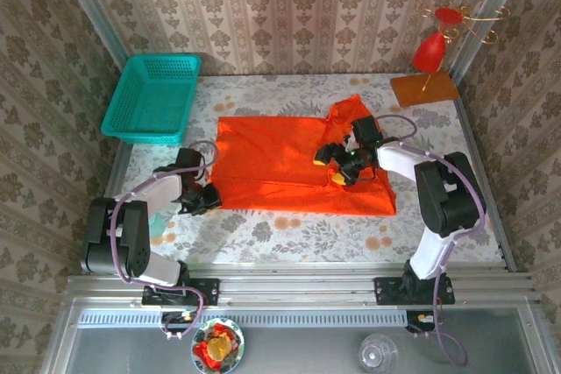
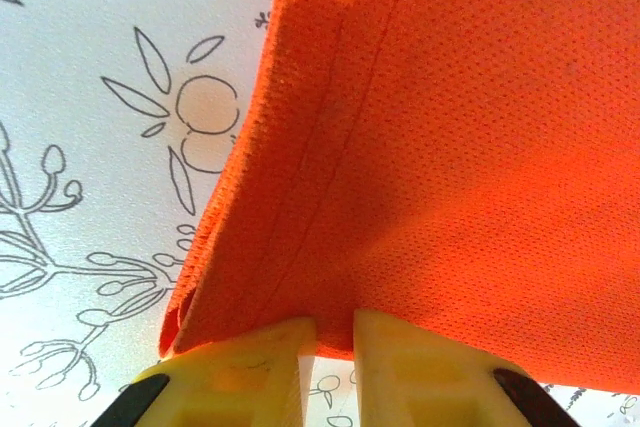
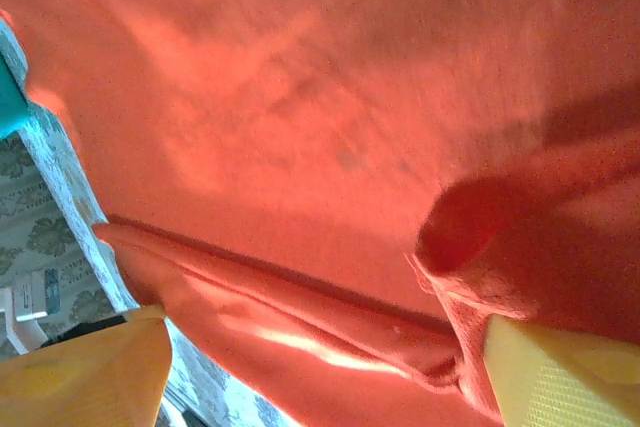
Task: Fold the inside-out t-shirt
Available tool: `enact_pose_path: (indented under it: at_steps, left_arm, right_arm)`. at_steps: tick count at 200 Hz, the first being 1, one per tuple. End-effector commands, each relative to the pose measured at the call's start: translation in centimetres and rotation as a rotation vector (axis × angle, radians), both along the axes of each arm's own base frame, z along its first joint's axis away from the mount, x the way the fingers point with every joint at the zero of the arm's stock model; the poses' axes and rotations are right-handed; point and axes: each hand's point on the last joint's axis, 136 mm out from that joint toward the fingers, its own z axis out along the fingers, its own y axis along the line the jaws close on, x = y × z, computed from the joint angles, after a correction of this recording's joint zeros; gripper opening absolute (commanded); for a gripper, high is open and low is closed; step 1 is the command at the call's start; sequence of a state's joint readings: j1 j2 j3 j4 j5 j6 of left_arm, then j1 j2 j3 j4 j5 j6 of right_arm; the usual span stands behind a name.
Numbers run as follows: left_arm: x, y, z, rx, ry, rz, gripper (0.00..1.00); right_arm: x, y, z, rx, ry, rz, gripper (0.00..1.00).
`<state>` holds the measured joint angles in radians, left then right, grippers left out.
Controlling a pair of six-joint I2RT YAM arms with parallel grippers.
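The inside-out t-shirt (image 1: 280,164) lies spread across the middle of the table, bright orange, with a bunched fold at its far right. My left gripper (image 1: 203,199) sits low at the shirt's near left corner. In the left wrist view that gripper (image 2: 335,322) is slightly open at the hem of the t-shirt (image 2: 450,147), and the cloth rises from its yellow fingertips. My right gripper (image 1: 337,166) hovers over the shirt's right part. In the right wrist view it (image 3: 325,332) stands open and wide, with a loose ridge of the t-shirt (image 3: 300,97) between its fingers (image 3: 560,377).
A teal basket (image 1: 153,98) stands at the back left of the table. A red ornament (image 1: 431,54) on a wooden base (image 1: 424,89) stands at the back right. Wallpapered walls close in three sides. The flowered tablecloth (image 1: 289,229) shows in front of the shirt.
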<state>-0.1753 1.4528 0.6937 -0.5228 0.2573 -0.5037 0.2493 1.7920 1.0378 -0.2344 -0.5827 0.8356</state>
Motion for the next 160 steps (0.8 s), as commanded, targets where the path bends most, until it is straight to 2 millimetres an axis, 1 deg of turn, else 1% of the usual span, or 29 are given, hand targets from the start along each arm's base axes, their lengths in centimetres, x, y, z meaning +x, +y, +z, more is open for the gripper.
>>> enact_pose_path:
  at_steps: [1,31,51,75,88,110,123,137,160]
  left_arm:
    - [-2.2,1.1,-1.7,0.049,0.078,0.007,0.21]
    - [-2.3,1.2,-1.7,0.055,0.080,0.011,0.21]
    - [-2.3,1.3,-1.6,0.057,0.080,0.011,0.21]
    - [-2.1,1.4,-1.2,0.063,0.054,0.014,0.21]
    - [-2.0,1.5,-1.0,0.065,0.047,0.018,0.21]
    - [-2.0,1.4,-0.9,0.063,0.050,0.014,0.21]
    - [-2.0,1.4,-0.9,0.060,0.049,0.014,0.21]
    - [-1.9,1.3,-0.6,0.059,0.040,0.013,0.20]
    - [-1.7,1.3,-0.6,0.062,0.042,0.009,0.19]
  right_arm:
    - [1.3,-0.3,-0.5,-0.021,-0.011,0.006,0.82]
    - [2.1,-0.8,-0.4,-0.040,-0.015,0.000,0.82]
    - [2.3,-1.9,0.2,-0.092,-0.025,-0.001,0.82]
    - [2.2,-4.4,1.4,-0.213,-0.050,0.011,0.78]
    - [2.0,-6.3,1.9,-0.294,-0.057,0.020,0.74]
    - [1.1,-9.3,1.8,-0.429,-0.040,0.052,0.69]
    - [0.8,-10.6,1.7,-0.509,-0.042,0.090,0.66]
    - [0.8,-11.8,1.4,-0.575,-0.043,0.142,0.63]
    - [1.2,-12.7,0.7,-0.644,-0.031,0.209,0.54]
